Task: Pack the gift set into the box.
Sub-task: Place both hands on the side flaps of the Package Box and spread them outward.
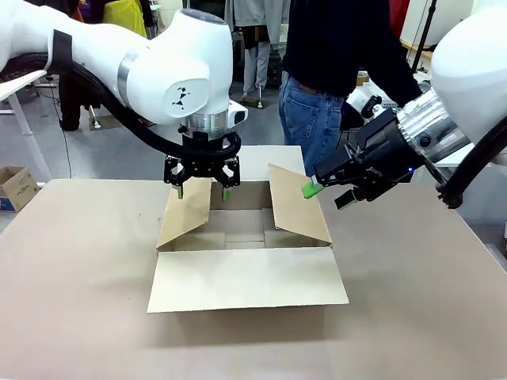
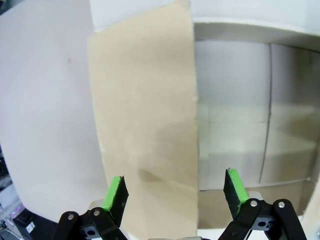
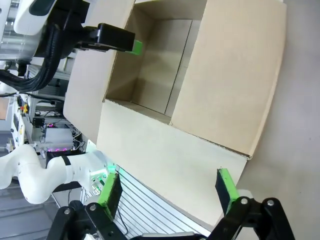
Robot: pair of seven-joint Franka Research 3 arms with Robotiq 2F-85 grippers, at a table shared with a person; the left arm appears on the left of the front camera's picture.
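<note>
Box (image 1: 245,285) open-top-up directly under left gripper (image 1: 203,191), long axis crosswise on table (image 1: 79,301); its left flap (image 1: 186,215) rises between that gripper's wide-spread fingers, nothing clamped; right gripper (image 1: 328,195) gapes empty, right flap (image 1: 297,210) just beside its pad.

Quantities: one box (image 1: 245,289) with four flaps; two grippers, the left gripper (image 1: 203,192) and the right gripper (image 1: 326,195); one person (image 1: 333,47); apparently one small carton (image 1: 16,187), partly cropped.
</note>
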